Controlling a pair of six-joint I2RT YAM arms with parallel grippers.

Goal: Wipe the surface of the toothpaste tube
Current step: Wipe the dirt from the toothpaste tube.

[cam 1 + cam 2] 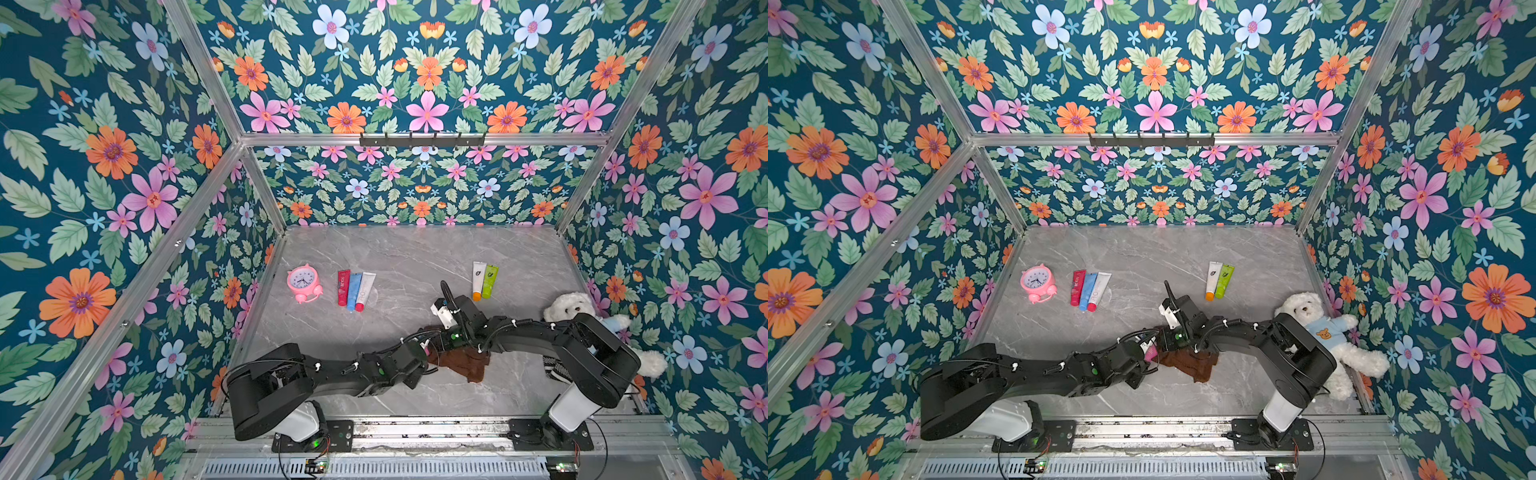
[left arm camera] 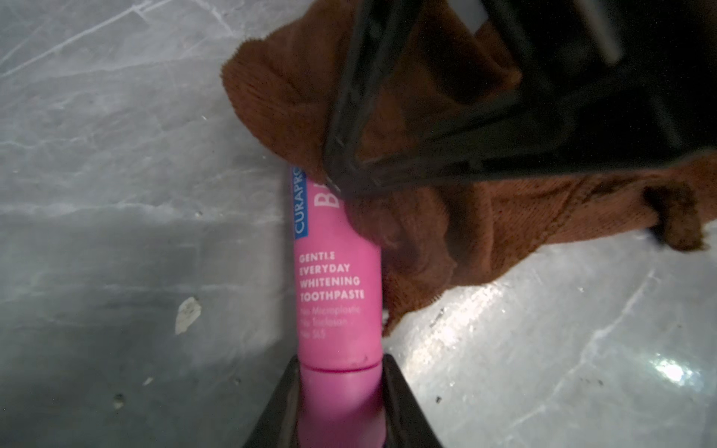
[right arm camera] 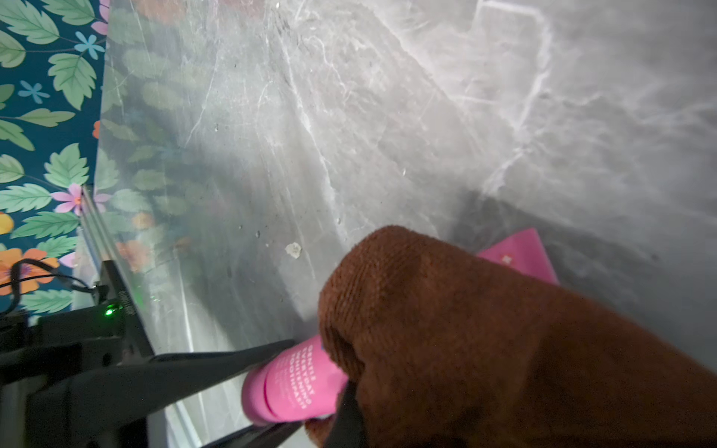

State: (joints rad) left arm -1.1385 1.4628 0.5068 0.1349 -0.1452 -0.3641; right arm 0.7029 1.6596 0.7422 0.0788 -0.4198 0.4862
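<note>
While the left gripper [image 2: 341,364] clamps the cap end of the pink toothpaste tube [image 2: 337,279] at the near middle of the grey marble tabletop [image 2: 116,155], the right gripper [image 2: 343,182], pinched tight on a brown cloth [image 2: 485,217], drapes it over the tube's far half. Farther back lie a pink alarm clock [image 1: 303,282] and five other tubes [image 1: 355,289]; a white teddy bear [image 1: 571,307] lies against the right wall.

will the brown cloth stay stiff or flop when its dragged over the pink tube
Probably floppy: the brown cloth drapes and folds over the pink tube. Its fuzzy nap looks grippy, so it likely drags rather than slides. Bunched in the right pincer, it seems light.
</note>
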